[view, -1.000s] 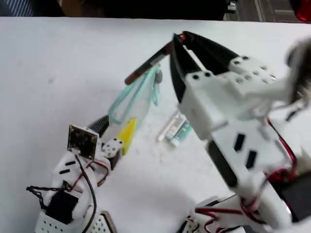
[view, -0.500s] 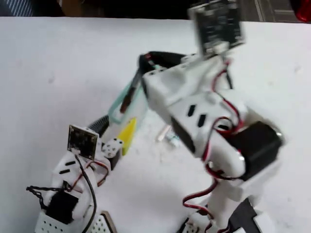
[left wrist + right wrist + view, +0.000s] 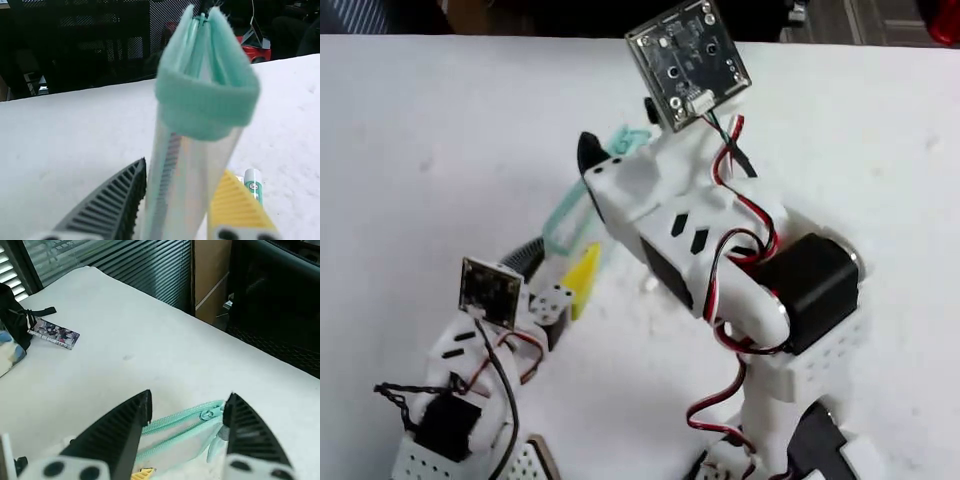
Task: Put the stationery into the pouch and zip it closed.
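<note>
A clear pouch (image 3: 192, 150) with mint-green trim stands pinched between the grey and yellow fingers of my left gripper (image 3: 185, 170), which is shut on it. From above, the left gripper (image 3: 558, 262) holds the pouch's near end and the pouch's (image 3: 565, 212) green edge runs toward the far side. My right gripper (image 3: 190, 399) hangs open just above the green zipper pull (image 3: 206, 414), with nothing between its fingers. In the high view the right gripper (image 3: 592, 155) sits over the pouch's far end. A white and green stick (image 3: 252, 182) lies on the table beside the pouch.
The right arm's body (image 3: 720, 260) covers the middle of the white table (image 3: 440, 130) and most of the loose stationery beside the pouch. A black bag with a printed tag (image 3: 55, 334) lies far off on the table.
The right arm has swung left and down over the pouch. The brown pen it held a second ago is no longer in its fingers. The left arm has kept still.
</note>
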Tool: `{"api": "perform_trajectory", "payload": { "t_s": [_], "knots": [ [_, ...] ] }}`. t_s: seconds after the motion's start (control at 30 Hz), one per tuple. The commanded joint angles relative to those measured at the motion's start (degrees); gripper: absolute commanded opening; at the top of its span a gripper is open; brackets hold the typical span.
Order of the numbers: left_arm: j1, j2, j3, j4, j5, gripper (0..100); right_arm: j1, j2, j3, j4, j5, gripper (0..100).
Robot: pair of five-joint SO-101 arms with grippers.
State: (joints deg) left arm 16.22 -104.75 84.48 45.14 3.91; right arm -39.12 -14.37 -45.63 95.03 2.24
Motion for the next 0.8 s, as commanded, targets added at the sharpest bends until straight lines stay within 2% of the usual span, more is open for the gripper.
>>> {"api": "perform_trajectory", "payload": {
  "t_s": [0.0, 0.4, 0.5, 0.77],
  "knots": [
    [0.6, -0.2, -0.3, 0.3, -0.1, 20, 0.8, -1.1, -0.1, -1.0, 1.0, 20.0],
    [0.6, -0.2, 0.3, 0.2, -0.3, 20, 15.6, -0.7, 1.8, 0.3, 0.4, 19.8],
    [0.5, -0.2, 0.3, 0.2, -0.3, 20, 19.5, -0.4, 7.8, -1.3, 0.4, 19.8],
    [0.5, -0.2, 0.3, 0.3, -0.3, 20, 26.9, 6.2, 33.0, -13.8, 0.4, 19.8]
  ]
}}
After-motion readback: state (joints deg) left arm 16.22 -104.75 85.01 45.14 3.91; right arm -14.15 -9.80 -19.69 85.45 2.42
